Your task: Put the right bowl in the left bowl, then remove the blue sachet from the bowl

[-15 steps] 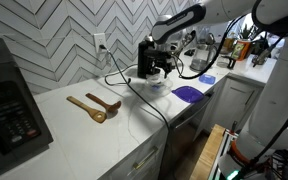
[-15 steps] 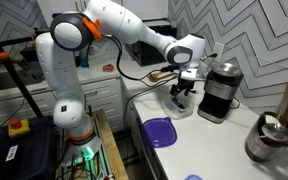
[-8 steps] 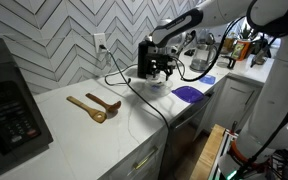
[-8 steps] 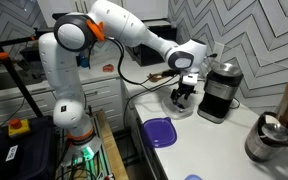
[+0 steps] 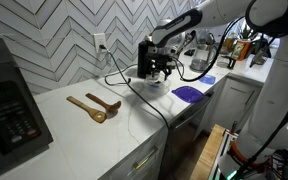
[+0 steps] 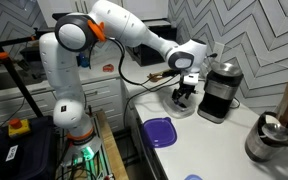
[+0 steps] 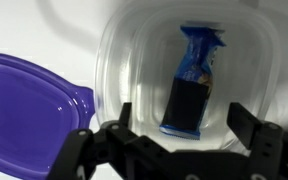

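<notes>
In the wrist view a clear bowl (image 7: 124, 60) holds the dark blue sachet (image 7: 192, 85), which lies flat on its bottom. My gripper (image 7: 184, 125) is open; its two fingers straddle the near end of the sachet without touching it. In both exterior views the gripper (image 5: 160, 72) (image 6: 184, 95) hangs over the clear bowl (image 5: 156, 86) (image 6: 181, 106) next to the black coffee machine. The sachet is hard to make out in those views. A separate second bowl does not show.
A purple lid (image 7: 29, 110) (image 5: 189, 93) (image 6: 160, 131) lies beside the bowl. A black coffee machine (image 6: 220, 90) stands close behind it. Two wooden spoons (image 5: 94, 106) lie further along the counter. A microwave (image 5: 6, 100) stands at the counter's end. A metal kettle (image 6: 276, 135) stands nearby.
</notes>
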`<action>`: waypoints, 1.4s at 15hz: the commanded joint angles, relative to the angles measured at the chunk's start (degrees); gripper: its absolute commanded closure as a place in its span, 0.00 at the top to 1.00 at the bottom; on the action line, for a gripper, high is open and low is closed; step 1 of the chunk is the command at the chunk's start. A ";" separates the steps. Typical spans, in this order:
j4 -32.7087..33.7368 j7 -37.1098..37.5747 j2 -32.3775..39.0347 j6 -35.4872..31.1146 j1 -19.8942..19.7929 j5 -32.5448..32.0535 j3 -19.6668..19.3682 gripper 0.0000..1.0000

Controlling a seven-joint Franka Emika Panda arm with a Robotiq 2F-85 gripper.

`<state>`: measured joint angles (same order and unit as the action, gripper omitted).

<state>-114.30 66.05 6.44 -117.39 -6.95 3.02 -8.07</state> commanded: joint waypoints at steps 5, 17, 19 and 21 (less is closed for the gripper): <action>0.27 -1.30 0.71 -0.52 -0.14 2.62 -0.18 0.79; 2.98 -2.67 0.82 -0.35 -0.09 5.31 0.12 0.79; 3.72 -3.31 1.61 -0.27 -0.15 6.00 0.08 0.68; 4.42 -3.95 2.58 0.01 -0.24 6.46 -0.02 0.63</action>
<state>-111.29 64.03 7.15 -117.77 -6.89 7.73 -7.89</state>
